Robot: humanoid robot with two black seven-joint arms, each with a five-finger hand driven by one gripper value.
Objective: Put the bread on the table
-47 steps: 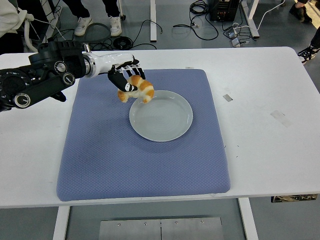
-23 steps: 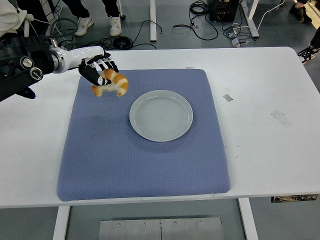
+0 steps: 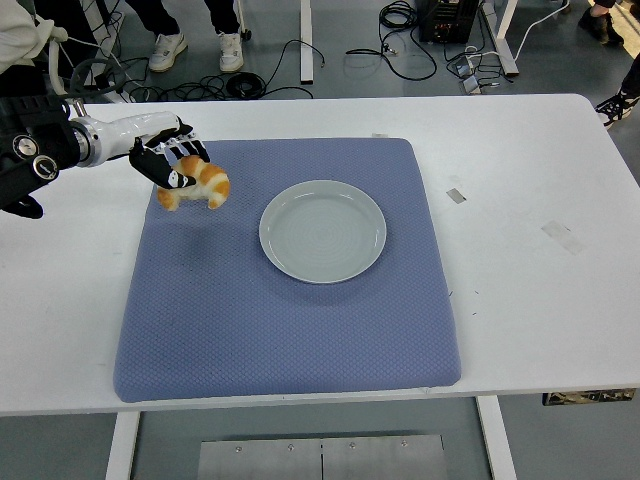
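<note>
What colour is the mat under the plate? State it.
Blue-purple, with a fine dotted weave. The large rectangular fabric mat shows best in the head view, the only view here.

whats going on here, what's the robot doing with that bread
The robot's left hand is gripping a golden-brown croissant-shaped bread and holding it over the far left corner of the blue quilted mat. The round pale grey plate in the middle of the mat is empty. The bread is not yet set down on the white table. The right arm is out of view.
</note>
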